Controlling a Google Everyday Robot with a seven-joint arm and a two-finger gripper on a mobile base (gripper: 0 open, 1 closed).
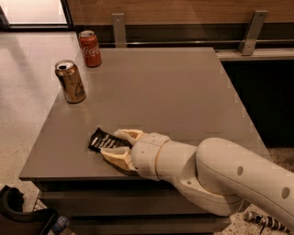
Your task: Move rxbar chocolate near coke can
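**Tool closed on the snack bar at the front of the worktop**

The tool (111, 143) is shown low over the front left part of the grey worktop (174, 92), at the end of a thick cream-white arm (220, 170) that enters from the lower right. Its two pale fingers (127, 134) are set one on either side of the rxbar chocolate (98, 139) and are clenched on the bar's nearer end. The bar, a flat black wrapper with rows of white lettering, is seen lying flat on the worktop near the front edge, with its free end pointed to the left, away from the arm.

The coke can (90, 48), red with white script and a silver top, is seen upright at the far left corner of the worktop, well apart from the bar. A gold can (71, 81) with a dark emblem is seen upright near the left edge, in front of the coke can and a little to its left, between that can and the bar; the two cans are near each other but not touching.

Behind the worktop a wooden wall panel (183, 9) with two metal brackets (251, 32) is visible. A pale speckled floor (27, 59) is seen to the left, and a dark object (18, 211), not identifiable, at the lower left corner
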